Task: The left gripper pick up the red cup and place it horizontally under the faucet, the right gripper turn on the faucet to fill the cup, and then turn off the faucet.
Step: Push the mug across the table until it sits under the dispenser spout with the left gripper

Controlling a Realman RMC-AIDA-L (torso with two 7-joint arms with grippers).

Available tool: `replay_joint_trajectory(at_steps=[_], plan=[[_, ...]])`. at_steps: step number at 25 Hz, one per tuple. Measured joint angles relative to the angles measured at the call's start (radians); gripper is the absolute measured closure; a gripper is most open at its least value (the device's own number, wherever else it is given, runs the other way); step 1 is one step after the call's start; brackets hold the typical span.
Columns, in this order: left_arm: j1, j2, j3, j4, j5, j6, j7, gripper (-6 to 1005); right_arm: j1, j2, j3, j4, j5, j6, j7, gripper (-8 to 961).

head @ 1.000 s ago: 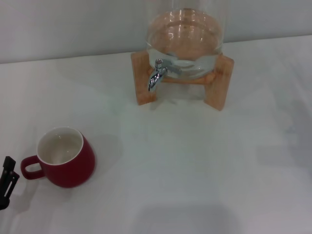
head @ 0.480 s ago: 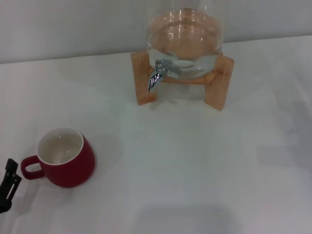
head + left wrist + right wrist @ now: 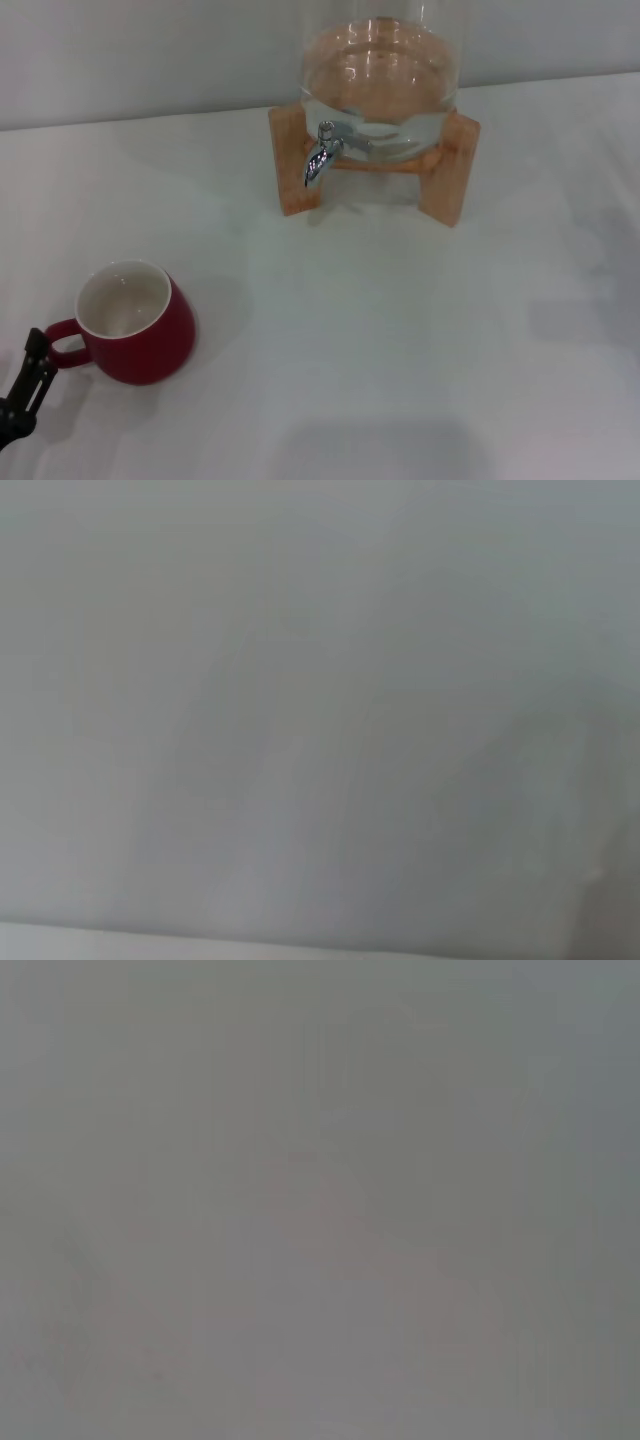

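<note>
A: The left gripper [image 3: 28,385] is seen low at the near edge of the bench [image 3: 400,330], just beside the loop handle of the red cup [image 3: 135,325]. Only a black finger is shown, so whether it is spread or clenched cannot be told.

B: And the cup itself?

A: Upright, mouth open to the ceiling, directly ahead of the gripper and slightly to its right, handle turned toward the gripper. Nothing is gripped yet, as far as can be judged.

B: What trouble is expected?

A: A glancing touch on that handle. The cup is squat and glossy; if it is nudged off-centre, it could be spun or pushed away rather than caught.

B: Farther out?

A: The faucet [image 3: 322,152] is fitted to a glass jar [image 3: 380,70] on a wooden stand [image 3: 300,165], well ahead and to the gripper's right. A long carry is needed; a weak hold by the handle could let the cup tip, or the stand's leg could be clipped.

B: The right gripper?

A: Not shown anywhere.
</note>
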Motion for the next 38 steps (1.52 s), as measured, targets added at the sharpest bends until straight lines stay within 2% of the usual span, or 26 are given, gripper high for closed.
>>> replay_joint_trajectory(at_steps=[30, 38], plan=[[-0.003, 0.001, 0.006, 0.0, 0.001, -0.005, -0.002, 125, -0.003, 0.0, 0.003, 0.0, 0.005, -0.006, 0.0, 294], [0.0, -0.001, 0.03, 0.0, -0.004, -0.005, -0.003, 125, -0.003, 0.0, 0.001, 0.0, 0.005, -0.006, 0.0, 294]])
